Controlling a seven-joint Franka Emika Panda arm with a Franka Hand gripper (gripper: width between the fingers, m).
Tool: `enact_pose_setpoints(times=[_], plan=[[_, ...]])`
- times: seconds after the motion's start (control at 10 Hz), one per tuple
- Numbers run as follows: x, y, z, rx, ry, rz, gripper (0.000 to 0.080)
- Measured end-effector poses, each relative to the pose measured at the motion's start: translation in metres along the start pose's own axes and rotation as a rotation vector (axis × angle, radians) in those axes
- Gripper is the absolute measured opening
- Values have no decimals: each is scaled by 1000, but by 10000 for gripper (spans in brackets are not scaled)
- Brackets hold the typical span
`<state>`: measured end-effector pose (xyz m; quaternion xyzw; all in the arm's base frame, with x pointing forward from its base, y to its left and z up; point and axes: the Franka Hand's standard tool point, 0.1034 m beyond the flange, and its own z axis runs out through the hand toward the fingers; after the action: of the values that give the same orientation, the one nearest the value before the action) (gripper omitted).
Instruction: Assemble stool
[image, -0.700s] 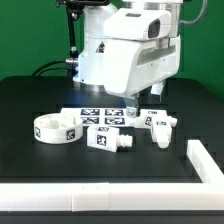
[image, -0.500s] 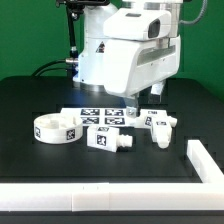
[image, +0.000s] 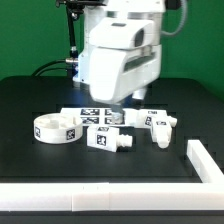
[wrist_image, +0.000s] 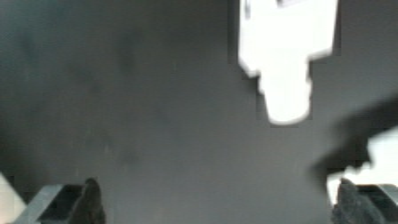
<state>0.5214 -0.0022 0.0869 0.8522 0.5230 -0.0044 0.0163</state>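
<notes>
We see a worktop (image: 25, 165) that is matt black and gives no glare. The seat (image: 55, 129) and the legs (image: 110, 139) look like smooth white plastic. Their tags (image: 71, 133) are flat black-and-white print. The arm's housing (image: 120, 55) is glossy white plastic, and the edge bars (image: 100, 199) look smooth, matt white.

White ring seat (image: 55, 130) lying flat, tagged legs (image: 108, 139) loose beside it
</notes>
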Motion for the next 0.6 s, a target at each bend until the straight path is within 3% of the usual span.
enact_pose_setpoints(times=[0.2, 0.6], plan=[[-45, 11, -2, -4, -5, 14, 649], [-40, 9, 1, 2, -3, 52, 649]])
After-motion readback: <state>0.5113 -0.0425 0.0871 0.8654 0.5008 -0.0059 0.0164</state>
